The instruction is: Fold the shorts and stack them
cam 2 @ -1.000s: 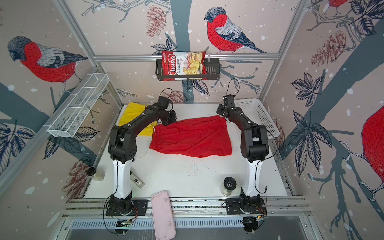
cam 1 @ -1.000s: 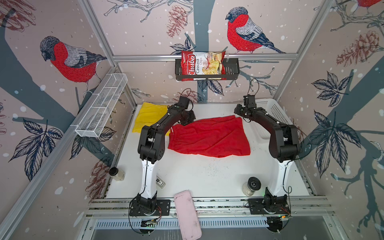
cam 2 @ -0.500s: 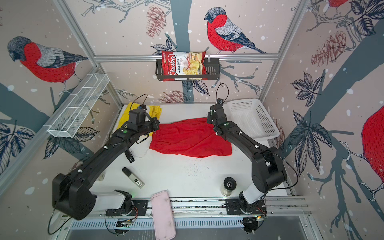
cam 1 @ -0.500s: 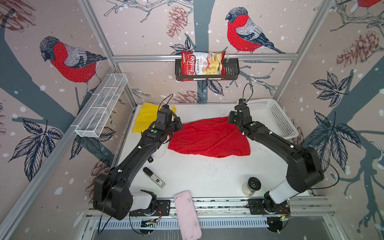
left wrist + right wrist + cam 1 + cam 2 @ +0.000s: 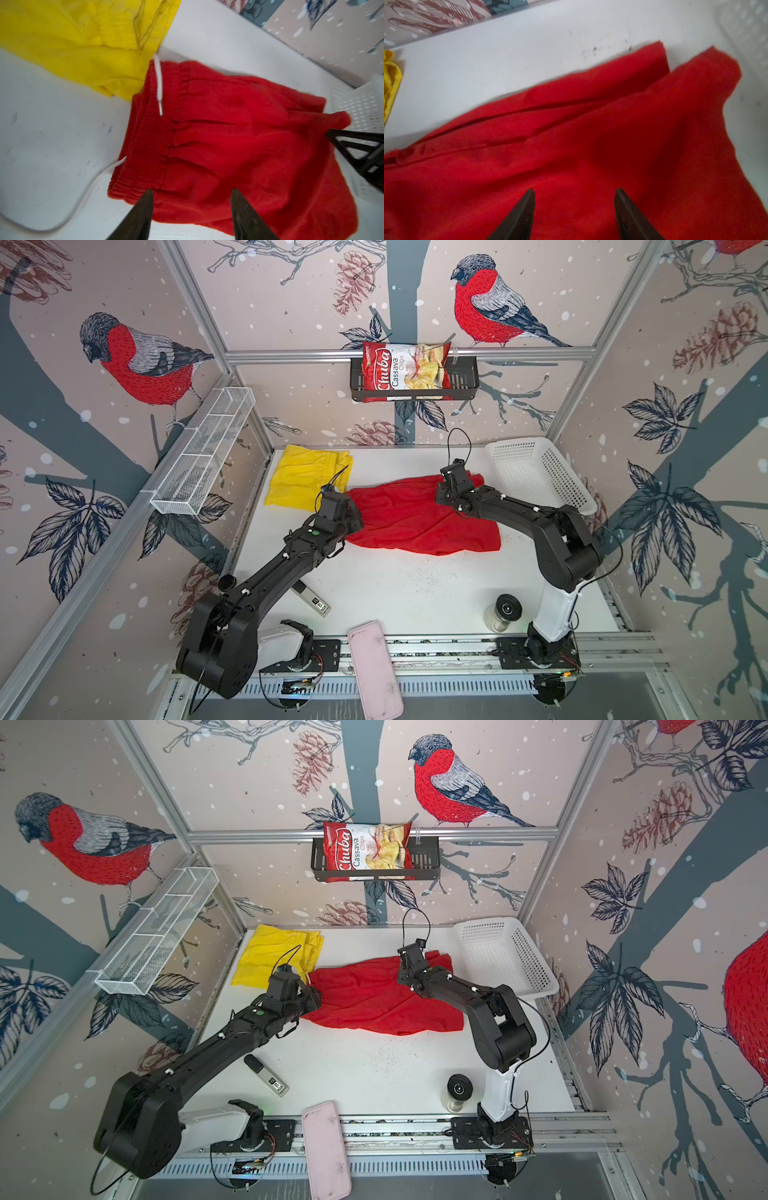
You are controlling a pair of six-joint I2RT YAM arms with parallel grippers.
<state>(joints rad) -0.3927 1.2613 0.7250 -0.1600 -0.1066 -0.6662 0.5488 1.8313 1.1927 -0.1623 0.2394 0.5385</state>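
The red shorts [image 5: 415,522] [image 5: 374,1002] lie crumpled across the middle of the white table, waistband to the left. Their white drawstring [image 5: 159,83] trails over that waistband. My left gripper [image 5: 192,191] hovers open over the waistband's near corner [image 5: 351,512], with nothing between its fingers. My right gripper [image 5: 574,190] is also open, above the red fabric near the far right leg end [image 5: 453,485] [image 5: 411,965]. The yellow shorts [image 5: 305,477] [image 5: 276,957] [image 5: 83,41] lie at the back left, touching the red waistband.
A white basket [image 5: 536,477] stands at the back right beside the red shorts. Near the front lie a remote [image 5: 311,599], a pink case [image 5: 374,668] and a black-lidded jar [image 5: 503,612]. A chips bag [image 5: 405,371] sits in a wall rack.
Both arms have drawn back from the table's far edge toward the front. The left gripper has opened from shut. The red shorts still lie as they did.
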